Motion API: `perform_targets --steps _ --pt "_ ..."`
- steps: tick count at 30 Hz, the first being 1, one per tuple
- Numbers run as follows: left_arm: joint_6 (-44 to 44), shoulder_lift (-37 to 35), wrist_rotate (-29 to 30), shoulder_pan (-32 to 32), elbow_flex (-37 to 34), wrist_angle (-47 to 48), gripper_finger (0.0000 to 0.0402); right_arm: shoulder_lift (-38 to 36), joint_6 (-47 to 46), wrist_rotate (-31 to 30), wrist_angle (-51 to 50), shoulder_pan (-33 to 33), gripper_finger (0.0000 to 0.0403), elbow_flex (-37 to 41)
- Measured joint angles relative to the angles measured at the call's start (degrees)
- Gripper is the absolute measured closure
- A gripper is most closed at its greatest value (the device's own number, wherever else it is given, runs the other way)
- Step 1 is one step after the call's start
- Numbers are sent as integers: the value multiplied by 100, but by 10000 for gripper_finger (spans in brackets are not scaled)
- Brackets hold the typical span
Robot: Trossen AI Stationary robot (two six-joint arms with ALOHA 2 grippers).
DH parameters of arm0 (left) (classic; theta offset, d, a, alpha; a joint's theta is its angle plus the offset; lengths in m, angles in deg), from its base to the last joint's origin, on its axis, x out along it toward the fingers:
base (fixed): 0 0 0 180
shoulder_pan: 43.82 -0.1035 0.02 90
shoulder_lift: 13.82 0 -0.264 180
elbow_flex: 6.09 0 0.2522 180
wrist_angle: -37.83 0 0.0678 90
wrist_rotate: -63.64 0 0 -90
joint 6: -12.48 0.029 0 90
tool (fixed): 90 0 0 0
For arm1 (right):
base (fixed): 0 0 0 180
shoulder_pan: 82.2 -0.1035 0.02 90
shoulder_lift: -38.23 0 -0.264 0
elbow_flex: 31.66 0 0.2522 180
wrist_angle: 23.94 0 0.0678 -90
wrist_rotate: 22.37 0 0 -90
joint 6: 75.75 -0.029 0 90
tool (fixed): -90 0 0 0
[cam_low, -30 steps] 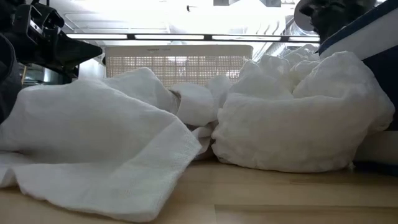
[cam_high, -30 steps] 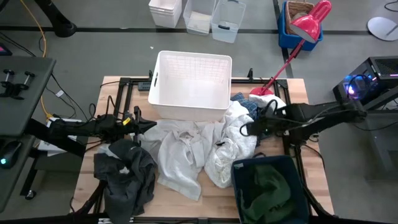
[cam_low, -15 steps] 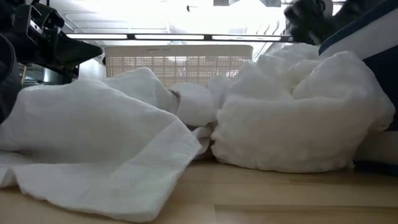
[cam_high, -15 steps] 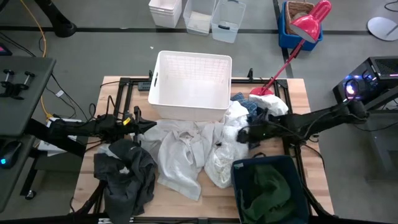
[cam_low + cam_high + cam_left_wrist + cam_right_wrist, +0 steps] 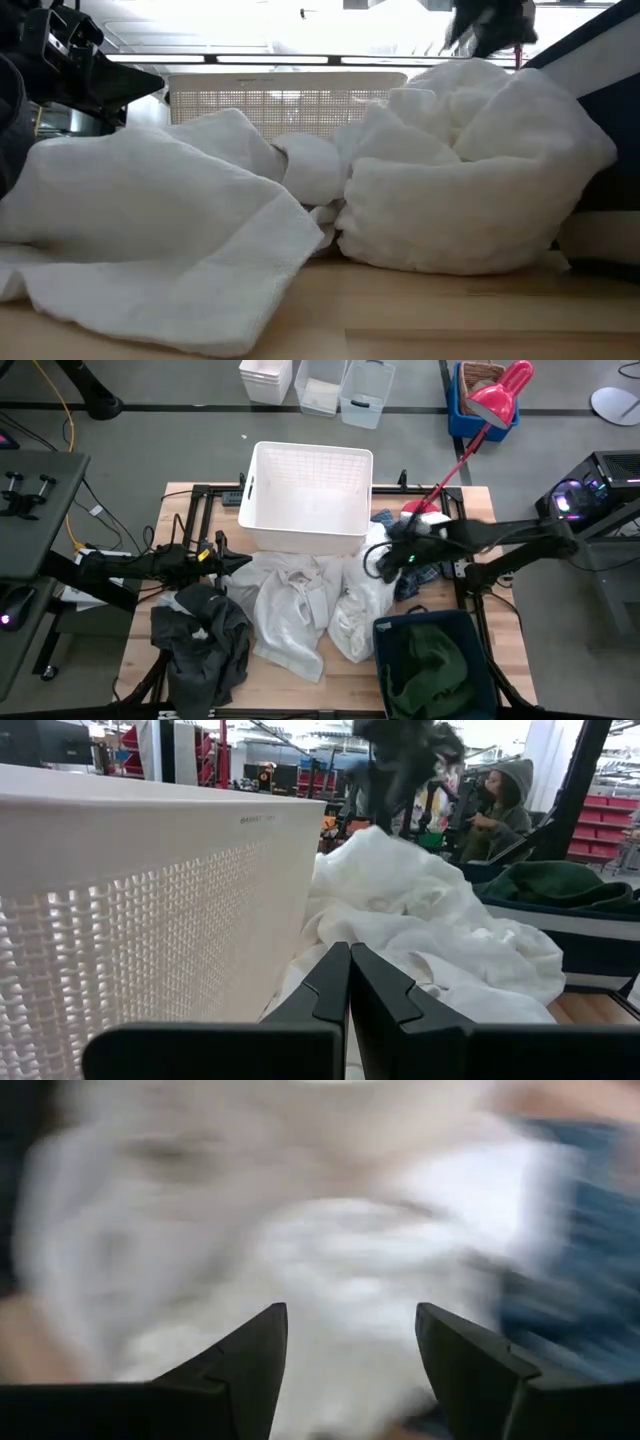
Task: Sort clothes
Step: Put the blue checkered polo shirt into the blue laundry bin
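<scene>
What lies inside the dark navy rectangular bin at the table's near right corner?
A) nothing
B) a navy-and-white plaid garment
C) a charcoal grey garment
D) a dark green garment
D: in the high view the dark green fabric garment fills the dark navy rectangular bin, while the charcoal grey garment lies on the table's left.

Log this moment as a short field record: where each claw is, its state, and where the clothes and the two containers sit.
left claw: shut, empty, at the table's left, beside the white basket
right claw: open, above the white garment pile, holding nothing visible
white basket: back centre of the table, no garments seen inside
navy bin: front right, holds the dark green garment
white garment pile: table centre, in front of the basket
charcoal garment: front left
plaid garment: partly under the right arm
</scene>
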Motion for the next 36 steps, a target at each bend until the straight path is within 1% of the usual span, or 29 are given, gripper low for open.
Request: perform_targets --steps 2,4,6,8,10,13,15,18,20,24,26,28,29,30,31,32,33,34,35,36 --pt "-1 0 0 1 0 2 401 -16 -505 -190 -1134 123 187 -244" --pt "0 0 0 1 0 2 401 7 -1247 -268 -1916 326 187 -221" --pt "0 0 0 1 0 2 401 8 -1883 -366 -2201 582 187 25" --pt "0 0 0 0 0 2 401 2 -2403 -439 -2160 831 187 435" --pt "-2 0 1 1 0 2 401 12 -2775 -505 -1656 1124 187 907" --pt "0 0 0 1 0 2 401 14 -2940 -409 -471 1631 187 1580" --pt "0 0 0 -1 0 4 401 49 -2997 -145 174 1945 187 2043" --pt "0 0 2 1 0 4 401 199 -3034 407 1021 2254 187 2686" --pt "0 0 0 1 0 4 401 399 -3099 758 1459 2344 187 3084" --pt "-2 0 0 1 0 -9 401 987 -3201 1242 2616 2310 187 3721" --pt "0 -2 0 1 0 -8 401 1251 -3181 1211 2971 2242 188 3874" --pt "0 -1 0 0 0 -3 401 1433 -3078 1090 2996 2168 192 3878" --pt "-2 0 2 1 0 -3 401 1435 -2871 1012 2973 2123 202 3878" --pt "0 0 1 1 0 -3 401 1435 -2593 954 2937 2101 220 3878" --pt "0 0 0 1 0 -1 401 1440 -2336 916 2915 2102 249 3881" --pt "0 0 0 -1 0 -3 401 1461 -2107 877 2898 2103 288 3882" --pt "0 -2 2 1 0 -3 401 1490 -1917 831 2954 2077 337 3882" --pt "0 0 0 -1 0 -3 401 1498 -1673 766 3008 2052 368 3882" --pt "0 -1 0 1 0 4 401 1418 -1451 738 2995 2035 379 3884" --pt "0 -1 0 1 0 6 401 1327 -1357 753 2942 2037 382 3886"
